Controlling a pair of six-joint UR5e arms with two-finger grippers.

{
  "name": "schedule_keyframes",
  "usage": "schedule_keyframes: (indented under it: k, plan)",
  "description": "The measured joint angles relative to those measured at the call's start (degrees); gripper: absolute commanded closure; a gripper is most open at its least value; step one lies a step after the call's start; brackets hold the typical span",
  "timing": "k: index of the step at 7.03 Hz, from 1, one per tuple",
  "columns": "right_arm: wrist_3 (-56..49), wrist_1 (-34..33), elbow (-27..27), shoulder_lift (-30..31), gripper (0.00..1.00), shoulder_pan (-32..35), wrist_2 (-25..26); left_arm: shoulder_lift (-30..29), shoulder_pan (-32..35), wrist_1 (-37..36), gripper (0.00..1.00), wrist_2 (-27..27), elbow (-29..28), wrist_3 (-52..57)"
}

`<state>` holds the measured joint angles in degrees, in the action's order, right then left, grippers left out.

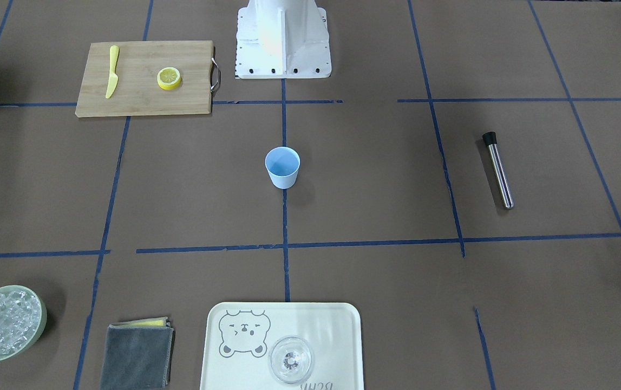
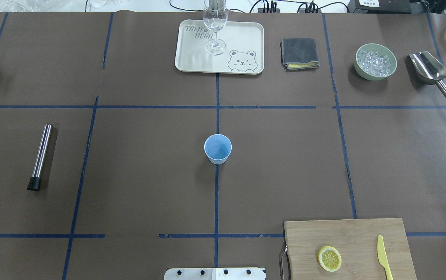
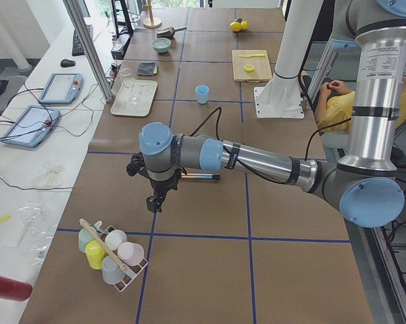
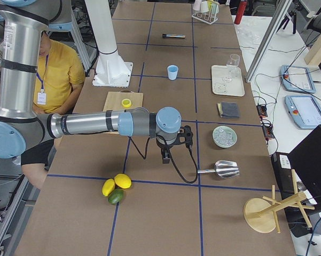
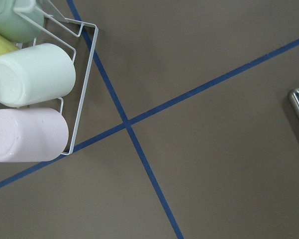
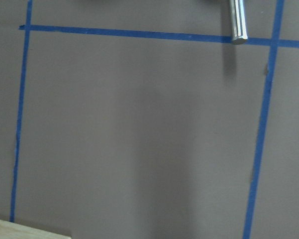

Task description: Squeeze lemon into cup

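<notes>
Far to the left of the cup (image 2: 217, 147), past the edge of the overhead view, the left gripper (image 3: 155, 202) hangs well above the table by a rack (image 3: 111, 256) of upturned mugs. It shows only in the side view, so I cannot tell whether its fingers are spread or closed. Nearer the cup on that side, but well apart from it, lies a steel rod (image 2: 41, 155).

The cup stands upright at the table's middle, mouth open and nothing visible inside.

To the right of the cup and closer to the robot's base is a board (image 2: 347, 233). The lemon (image 2: 329, 258) lies flat on it, cut face up. A knife (image 2: 384, 258) lies on the same board, on the side of the lemon away from the cup, near it but not touching.

Further right of the cup than the board, the right gripper (image 4: 165, 156) hangs above bare table; its wrist camera catches only a corner of the board. Its grip cannot be told either, as only the side view shows it.

The right arm is clearly the nearer one. From its gripper the lemon lies inward, toward the cup, so pick-up and carry run the same way. The slice is round and flat, so no long axis fixes the wrist angle; the fingers would likely have to straddle its thin rim.
</notes>
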<state>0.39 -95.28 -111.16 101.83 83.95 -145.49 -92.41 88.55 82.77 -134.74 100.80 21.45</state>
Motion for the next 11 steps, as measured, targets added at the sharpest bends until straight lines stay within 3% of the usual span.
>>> schedule_keyframes:
  k: [2, 4, 5, 6, 8, 11]
  plan:
    - [19.0, 8.5, -9.1, 3.8, 0.00, -11.8, 1.9, 0.0, -0.6, 0.2, 0.00, -0.9, -0.1, -0.1]
    - [39.8, 26.1, -12.8, 8.1, 0.01, -23.4, 6.1, 0.0, -1.3, 0.4, 0.00, -1.1, -0.1, -0.2]
    - [49.0, 31.1, -14.5, 8.7, 0.02, -29.0, 8.9, 0.0, -1.4, 0.6, 0.00, -1.2, -0.1, -0.2]
    - [57.6, 33.5, -17.0, 8.9, 0.03, -37.1, 14.8, 0.0, -1.5, 1.2, 0.00, -1.2, -0.1, -0.2]
    - [74.0, 34.6, -21.8, 8.5, 0.01, -55.9, 31.5, 0.1, -1.6, 2.5, 0.00, -1.2, -0.6, -0.2]
    - [84.7, 34.6, -23.0, 8.1, 0.00, -74.0, 50.8, 0.1, -1.7, 3.1, 0.00, -1.2, -0.2, -0.9]
